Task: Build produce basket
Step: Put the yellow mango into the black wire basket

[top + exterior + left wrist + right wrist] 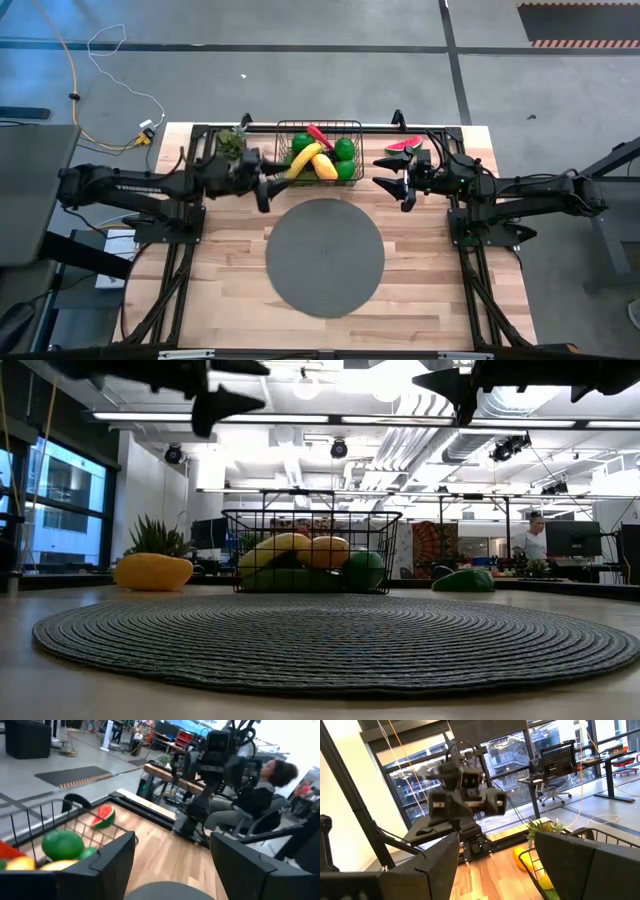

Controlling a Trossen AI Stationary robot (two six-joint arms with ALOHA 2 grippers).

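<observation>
The black wire basket [320,150] stands at the table's far middle. It holds a yellow banana [304,161], green limes [345,150], a red chilli [319,135] and a yellow piece [326,167]. A watermelon slice [403,145] lies on the table right of the basket and also shows in the left wrist view [103,816]. A yellow fruit with green leaves [232,142] lies left of it. My left gripper [268,186] is open and empty, raised near the basket's near left corner. My right gripper [392,180] is open and empty, raised near the watermelon slice.
A round grey woven mat [325,257] lies on the table's middle, in front of the basket. Black frame rails [190,230] run along both sides of the table. A person [265,780] sits beyond the table's right side.
</observation>
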